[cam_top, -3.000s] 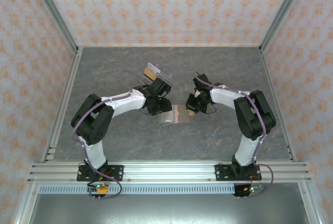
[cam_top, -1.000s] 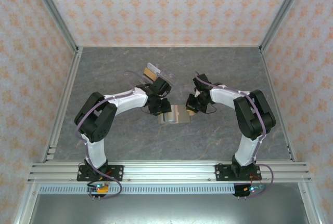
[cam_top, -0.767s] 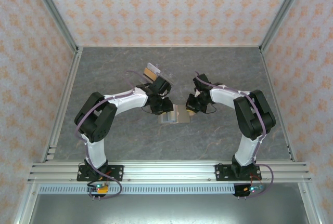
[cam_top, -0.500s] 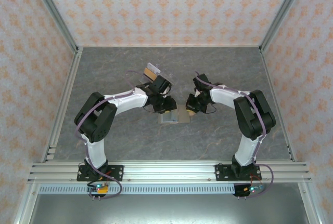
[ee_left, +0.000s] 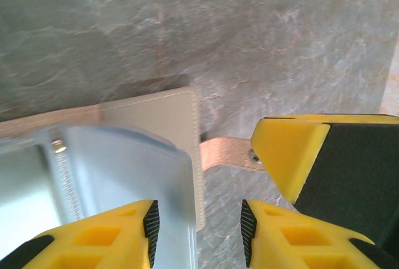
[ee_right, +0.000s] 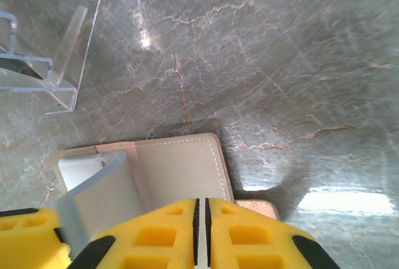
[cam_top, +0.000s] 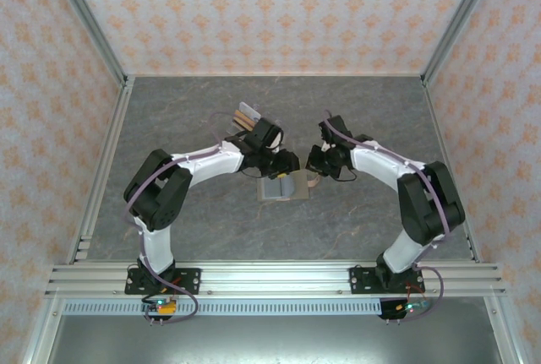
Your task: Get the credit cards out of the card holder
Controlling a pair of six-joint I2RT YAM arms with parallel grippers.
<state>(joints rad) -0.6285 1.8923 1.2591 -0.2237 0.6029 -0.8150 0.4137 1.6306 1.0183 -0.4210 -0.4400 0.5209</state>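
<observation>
The left pincer point(ee_left: 196, 213) has its jaws apart around the edge of a grey plastic sleeve of the beige card holder point(ee_left: 156, 110), which lies flat on the table point(ee_left: 280, 32). The right pincer point(ee_right: 201, 205), jaws nearly together, sits at the strap point(ee_left: 224, 155). If the strap isn't pinned, the holder may drag along with the sleeve.

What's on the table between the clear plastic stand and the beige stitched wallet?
Nothing. In the right wrist view, only bare grey marbled table separates the clear plastic stand from the beige wallet.
</observation>
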